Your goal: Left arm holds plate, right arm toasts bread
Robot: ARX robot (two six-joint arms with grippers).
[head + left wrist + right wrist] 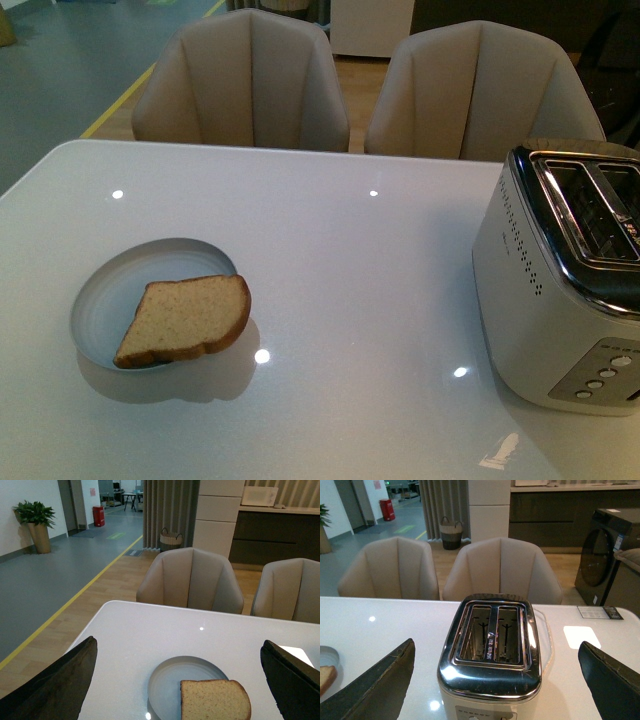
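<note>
A slice of brown bread lies on a pale blue-grey plate at the left of the white table, its rounded end over the plate's right rim. In the left wrist view the bread and plate lie between the fingers of my open, empty left gripper. A cream and chrome two-slot toaster stands at the right, slots empty. In the right wrist view the toaster sits between the fingers of my open, empty right gripper. Neither arm shows in the front view.
Two beige chairs stand behind the table's far edge. The white table is glossy, with light spots reflected in it. The toaster's buttons face the near side. A slip of paper lies at the table's far right.
</note>
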